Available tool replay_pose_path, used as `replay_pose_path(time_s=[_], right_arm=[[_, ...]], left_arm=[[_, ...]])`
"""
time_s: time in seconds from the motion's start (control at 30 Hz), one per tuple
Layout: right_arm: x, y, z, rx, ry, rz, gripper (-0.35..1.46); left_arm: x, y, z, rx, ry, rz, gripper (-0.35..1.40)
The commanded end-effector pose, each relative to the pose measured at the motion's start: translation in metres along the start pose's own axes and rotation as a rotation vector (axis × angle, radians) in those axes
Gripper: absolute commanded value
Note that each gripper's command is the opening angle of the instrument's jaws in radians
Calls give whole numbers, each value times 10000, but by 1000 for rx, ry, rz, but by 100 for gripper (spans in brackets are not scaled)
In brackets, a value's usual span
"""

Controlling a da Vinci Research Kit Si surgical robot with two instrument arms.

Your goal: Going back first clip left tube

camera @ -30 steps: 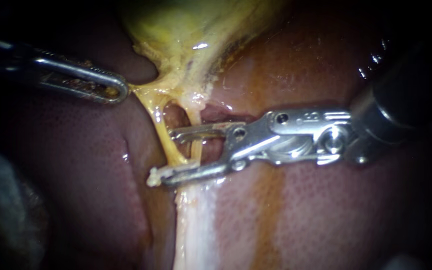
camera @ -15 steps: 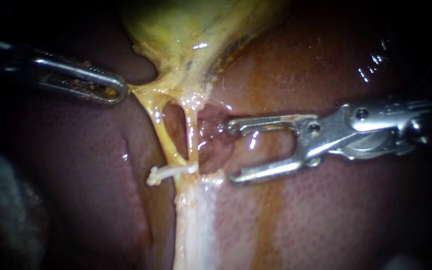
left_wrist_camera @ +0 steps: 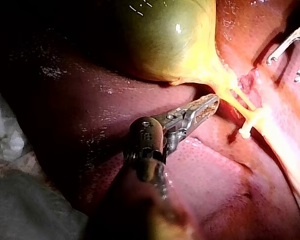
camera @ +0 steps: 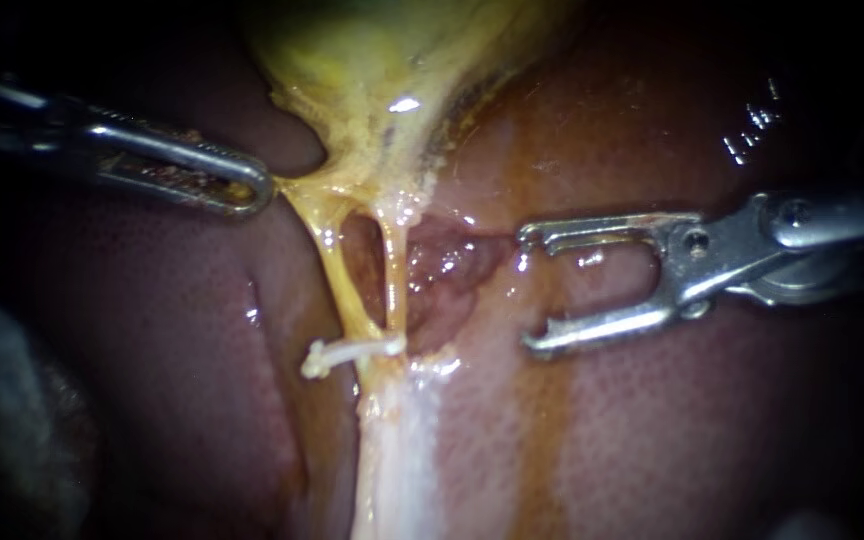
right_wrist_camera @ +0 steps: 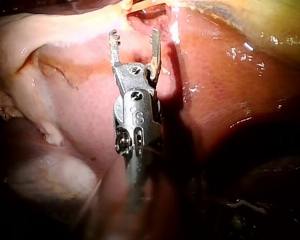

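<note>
Two thin yellow tubes run down from the gallbladder [camera: 372,70]: the left tube [camera: 337,285] and the right tube [camera: 393,270]. A white clip [camera: 352,351] sits across the left tube's lower end, where the two tubes meet. My right instrument [camera: 534,290] stands to the right of the tubes, jaws open and empty, clear of the clip. My left instrument [camera: 252,192] is shut on the yellow tissue at the gallbladder's neck and holds it taut. The left wrist view shows my left instrument's jaws [left_wrist_camera: 206,106], the clip [left_wrist_camera: 246,131] and the gallbladder [left_wrist_camera: 165,35]. The right wrist view shows my right instrument's open jaws [right_wrist_camera: 134,42].
The dark red liver [camera: 172,330] surrounds the tubes. A raw red patch [camera: 447,270] lies between the right tube and my right instrument. A pale white band of tissue [camera: 397,460] runs down from below the clip. Grey cloth [left_wrist_camera: 20,200] lies beside the liver.
My right instrument has drawn back to the right, away from the tubes, with its jaws open. The white clip stays on the tube. My left instrument keeps its hold.
</note>
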Motion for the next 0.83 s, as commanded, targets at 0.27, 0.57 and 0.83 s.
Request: replay_pose_path(time_s=[0.27,0.57,0.83], right_arm=[[-3,-3,-6,-8,1,3,50],[-2,-6,-6,-8,1,2,50],[-2,-7,-6,-8,1,2,50]], left_arm=[[-10,-7,42,-12,-11,3,-35],[-26,-14,67,-19,-30,-6,-35],[-24,-14,62,-23,-31,-7,-35]])
